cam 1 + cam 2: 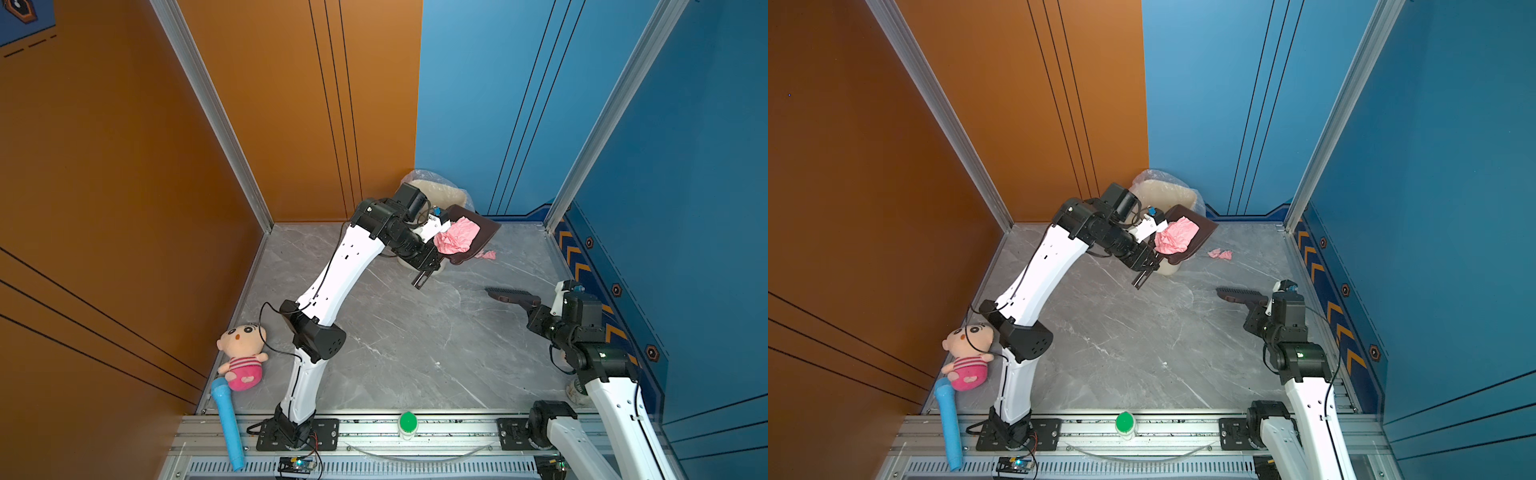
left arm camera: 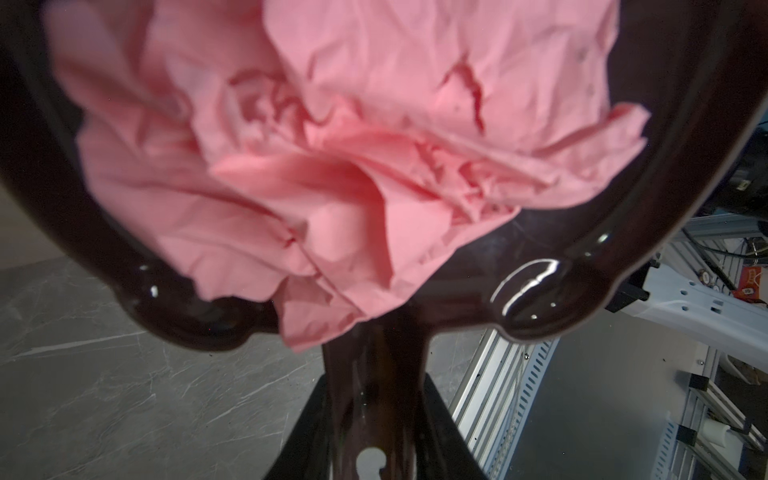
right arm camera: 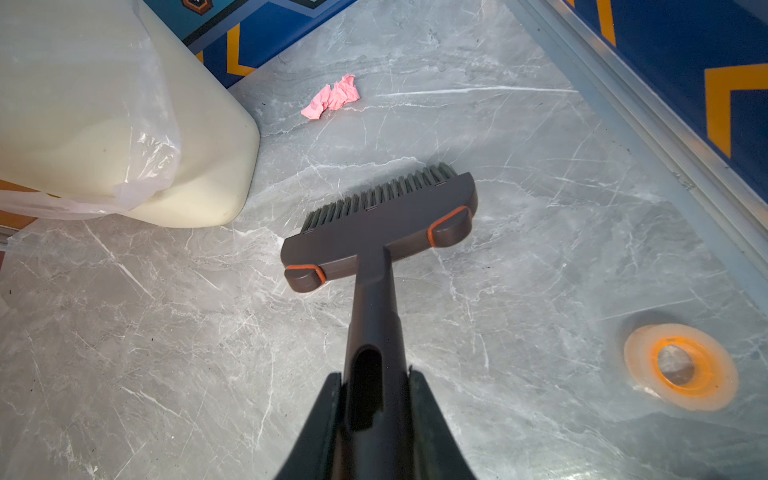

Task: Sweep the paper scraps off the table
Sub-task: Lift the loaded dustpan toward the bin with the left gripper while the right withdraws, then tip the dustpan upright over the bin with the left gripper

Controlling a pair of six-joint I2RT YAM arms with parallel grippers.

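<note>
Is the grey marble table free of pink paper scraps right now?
No, a small crumpled pink paper scrap lies on the grey marble table beyond the dark grey brush, near the cream bin.

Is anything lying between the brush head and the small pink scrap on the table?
Nothing: in the right wrist view only bare table separates the brush from the pink scrap.

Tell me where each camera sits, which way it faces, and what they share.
Both top views: high above the near rail, looking down at the table; both arms show, with the bin at the back.
Left wrist: looks along the dustpan at the big pink paper wad; dark jaws grip its handle.
Right wrist: looks along the brush at a small pink scrap; dark jaws grip its handle.
Shared: scrap, bin, brush.
</note>
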